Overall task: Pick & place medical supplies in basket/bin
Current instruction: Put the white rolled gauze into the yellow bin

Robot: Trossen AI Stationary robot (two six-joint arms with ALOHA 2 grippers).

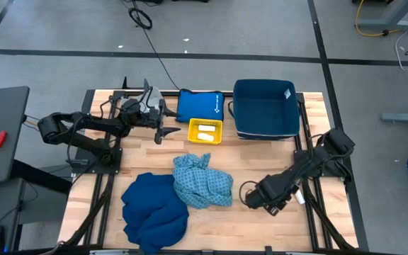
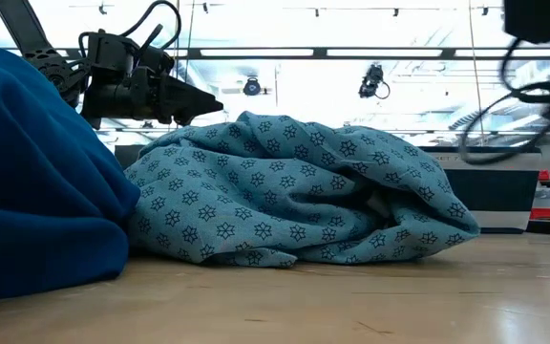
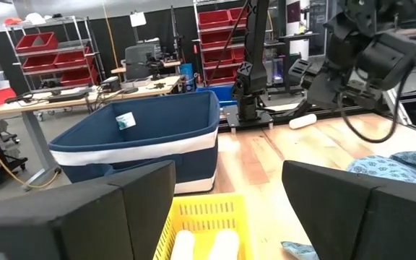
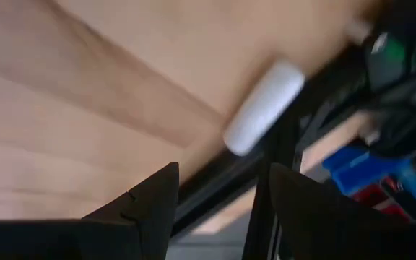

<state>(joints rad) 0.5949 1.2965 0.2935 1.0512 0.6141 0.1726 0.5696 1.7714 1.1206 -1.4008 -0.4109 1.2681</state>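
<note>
A small yellow basket [image 1: 205,130] holds two white rolls [image 3: 201,242] and stands on the table to the left of a dark-blue bin [image 1: 265,108]. My left gripper [image 1: 167,126] hovers open and level just left of the basket, with nothing between its fingers [image 3: 143,195]. A patterned light-blue cloth [image 1: 200,180] lies crumpled mid-table, next to a plain dark-blue cloth [image 1: 154,207]. One white roll [image 4: 266,107] lies by the table's right edge. My right gripper [image 1: 275,204] is open, tilted down just left of that roll.
A flat blue pouch [image 1: 199,105] with a white logo lies behind the yellow basket. Black frame rails [image 1: 310,205] run along the table's right side, close to the loose roll. Bare wood shows between the cloths and my right gripper.
</note>
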